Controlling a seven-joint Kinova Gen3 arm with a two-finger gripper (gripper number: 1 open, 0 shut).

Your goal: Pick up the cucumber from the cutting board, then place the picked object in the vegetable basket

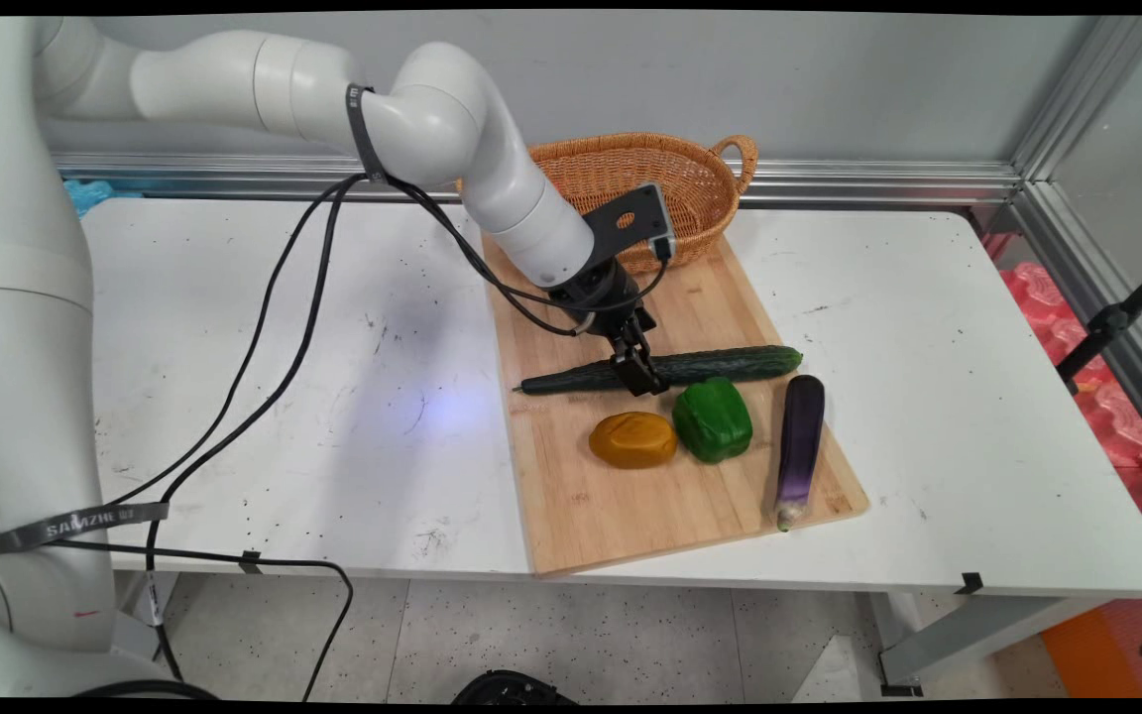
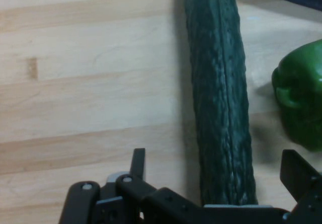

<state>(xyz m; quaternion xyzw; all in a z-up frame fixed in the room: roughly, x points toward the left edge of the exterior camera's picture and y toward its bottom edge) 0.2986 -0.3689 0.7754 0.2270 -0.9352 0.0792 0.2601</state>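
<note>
Gripper (image 1: 636,369) down on the cucumber (image 1: 720,365), fingers spread to either side of it.

Main view: the cucumber lies crosswise on the wooden board (image 1: 621,496), its left tip at the board's left edge; a green pepper (image 1: 713,419) and an orange-brown piece (image 1: 632,439) sit just in front of it, an eggplant (image 1: 799,446) along the right edge, a wicker basket (image 1: 690,178) at the far end.
Hand view: the cucumber (image 2: 221,98) runs between the open fingers (image 2: 138,163); the pepper (image 2: 302,103) lies beside it.
</note>
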